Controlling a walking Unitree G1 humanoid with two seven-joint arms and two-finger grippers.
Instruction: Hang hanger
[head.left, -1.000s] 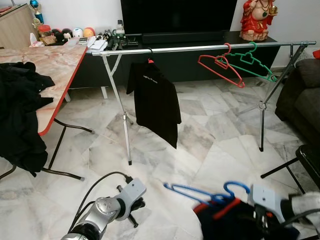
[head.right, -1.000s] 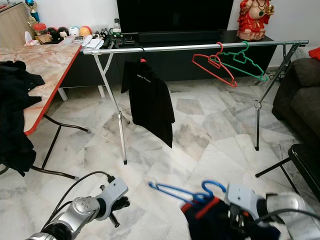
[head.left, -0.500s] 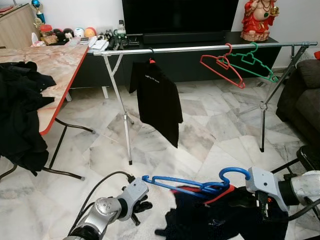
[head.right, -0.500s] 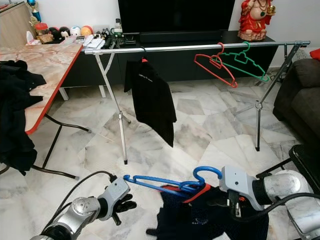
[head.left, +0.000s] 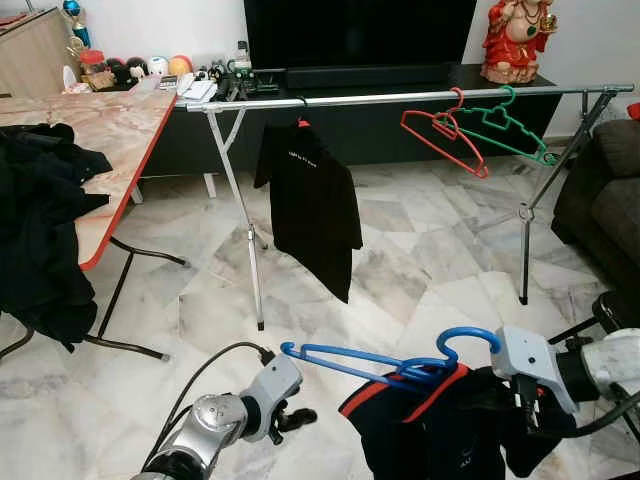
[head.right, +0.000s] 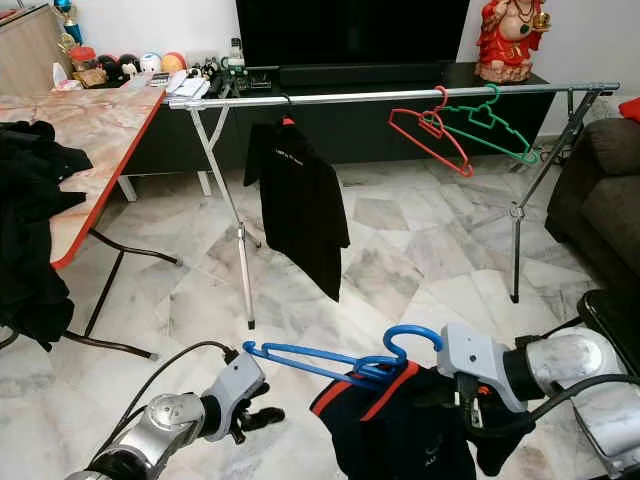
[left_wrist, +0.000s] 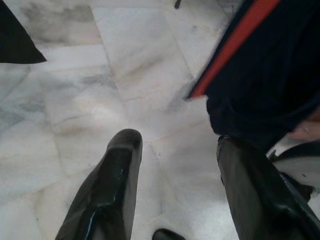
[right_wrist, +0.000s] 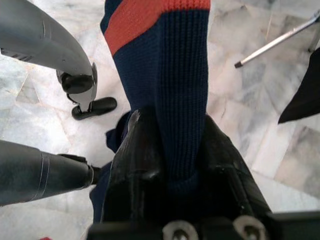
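Since a second ago, the blue hanger (head.left: 375, 360) with its navy sweater (head.left: 430, 435) has risen. Near left, the left gripper (left_wrist: 172, 165) hangs released and empty. Near right, the right gripper (right_wrist: 170, 165) pinches the sweater, carrying it towards the far rail (head.left: 400, 97).

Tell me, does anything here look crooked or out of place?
The navy garment looks badly hung: it bunches at one end of the blue hanger, whose other arm sticks out bare. The right gripper is shut on the cloth itself. On the rail, the red hanger and green hanger hang tilted and overlapping.
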